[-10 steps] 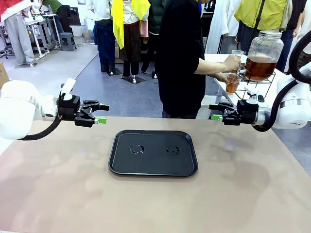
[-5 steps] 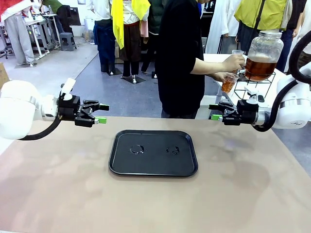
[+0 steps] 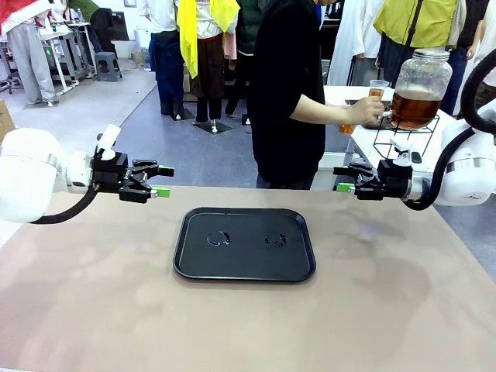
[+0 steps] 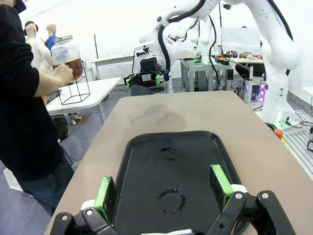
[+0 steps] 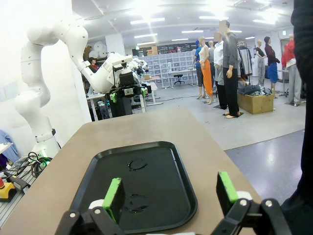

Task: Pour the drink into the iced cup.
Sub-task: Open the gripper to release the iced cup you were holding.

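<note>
Left gripper (image 3: 161, 180) hangs at the far-left edge of the table (image 3: 93, 310) with its green-padded fingers spread wide and nothing between them; seen from its own wrist, the pads (image 4: 105, 192) frame the black tray (image 3: 194, 263), which carries two wet ring marks and no cup. Its arm reaches in level from the side, fingers pointing toward the middle of the table.

Pouring cannot begin yet, since the drink (image 3: 411, 108) sits in a big glass jar (image 3: 421, 87) on a wire stand on a side table behind the right arm. A person in black stands there with a hand (image 3: 364, 108) at a clear cup (image 3: 377, 87) near the jar, and a little amber shows just below that hand. Whether any cup holds ice I cannot tell.

My judgement is that the best course is to keep both arms parked clear of the tray so the person can set cups down, then approach each cup from the side, low on its wall, and grip gently because thin plastic will flex.

Right gripper (image 3: 342, 180) mirrors the left: fingers apart, empty, held level just off the table's far-right edge, pointing inward at the tray.
</note>
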You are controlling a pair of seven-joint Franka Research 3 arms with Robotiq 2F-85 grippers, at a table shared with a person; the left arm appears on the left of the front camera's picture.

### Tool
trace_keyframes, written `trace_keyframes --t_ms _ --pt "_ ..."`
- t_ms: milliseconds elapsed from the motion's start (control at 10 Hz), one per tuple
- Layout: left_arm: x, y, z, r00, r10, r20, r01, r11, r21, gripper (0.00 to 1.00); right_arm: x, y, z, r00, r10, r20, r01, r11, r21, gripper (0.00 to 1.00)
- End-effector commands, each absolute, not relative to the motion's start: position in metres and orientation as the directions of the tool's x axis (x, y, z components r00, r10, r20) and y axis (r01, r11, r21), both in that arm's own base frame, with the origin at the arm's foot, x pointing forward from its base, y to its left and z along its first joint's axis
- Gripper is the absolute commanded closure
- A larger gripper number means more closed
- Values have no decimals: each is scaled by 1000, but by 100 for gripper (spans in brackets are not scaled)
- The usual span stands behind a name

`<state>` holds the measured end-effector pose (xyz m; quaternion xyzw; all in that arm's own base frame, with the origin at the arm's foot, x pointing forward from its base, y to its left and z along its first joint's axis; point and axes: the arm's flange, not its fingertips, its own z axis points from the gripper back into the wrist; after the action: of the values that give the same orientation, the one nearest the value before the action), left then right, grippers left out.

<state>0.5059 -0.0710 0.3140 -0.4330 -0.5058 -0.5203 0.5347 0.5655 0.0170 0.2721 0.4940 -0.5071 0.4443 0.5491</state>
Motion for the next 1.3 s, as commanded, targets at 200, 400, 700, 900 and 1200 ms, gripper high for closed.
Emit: trace_keyframes --t_ms 200,400,700,900,1200 --pt "506 -72 315 -52 -123 991 995 82 63 0 566 18 275 92 -21 996 -988 121 94 0" --pt "506 -72 315 -52 -123 991 995 82 63 0 566 18 275 92 -21 996 -988 121 94 0" --pt "506 -72 315 -52 -123 991 995 82 63 0 566 18 275 92 -21 996 -988 121 94 0" --pt "506 -72 315 -52 -123 991 995 82 63 0 566 18 275 92 -21 996 -988 121 94 0" --pt "506 -72 315 -52 -123 991 995 82 63 0 566 18 275 92 -21 996 -988 121 94 0"
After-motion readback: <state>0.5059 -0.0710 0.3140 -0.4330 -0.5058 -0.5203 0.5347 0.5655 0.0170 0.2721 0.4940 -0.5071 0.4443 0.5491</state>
